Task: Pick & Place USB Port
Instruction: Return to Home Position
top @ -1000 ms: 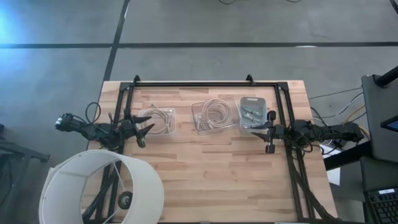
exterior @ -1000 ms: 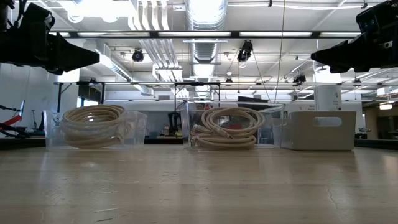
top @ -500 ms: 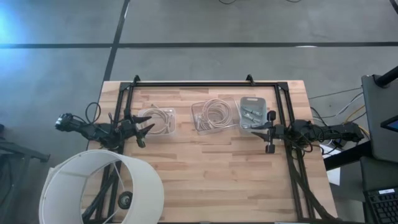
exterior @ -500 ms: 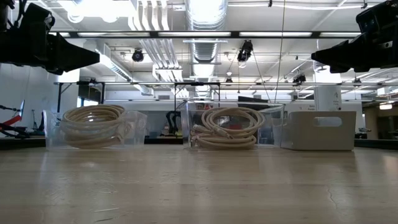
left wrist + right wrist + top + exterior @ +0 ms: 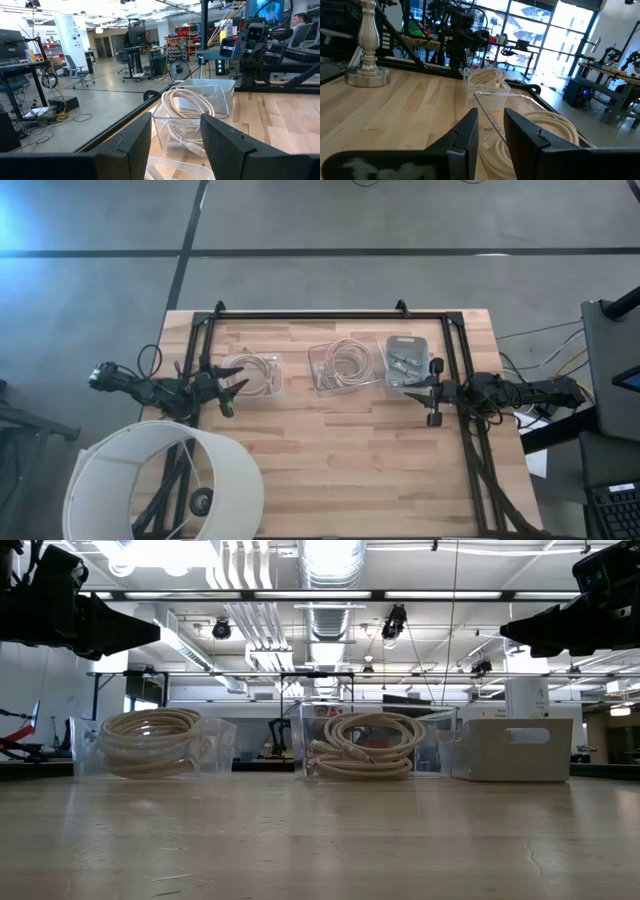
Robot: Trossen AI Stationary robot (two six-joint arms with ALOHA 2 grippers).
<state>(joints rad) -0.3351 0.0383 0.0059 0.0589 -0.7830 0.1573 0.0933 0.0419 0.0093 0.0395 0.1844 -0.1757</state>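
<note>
Three bins stand in a row at the table's far middle. The grey bin [image 5: 408, 361] on the right holds small USB parts [image 5: 402, 363]. The middle clear bin [image 5: 345, 366] and the left clear bin [image 5: 256, 375] each hold a coiled pale cable. My left gripper [image 5: 230, 392] hovers level at the table's left edge, just beside the left bin, open and with nothing between its fingers [image 5: 175, 145]. My right gripper [image 5: 432, 398] hovers level at the right edge, just near of the grey bin, open with a narrower gap [image 5: 491, 140] that is also bare.
A lamp with a wide white shade [image 5: 165, 485] stands at the table's near left corner, its silver base [image 5: 367, 70] on the wood. A black frame [image 5: 330, 315] runs round the far and side edges. The wood in front of the bins [image 5: 340, 450] is bare.
</note>
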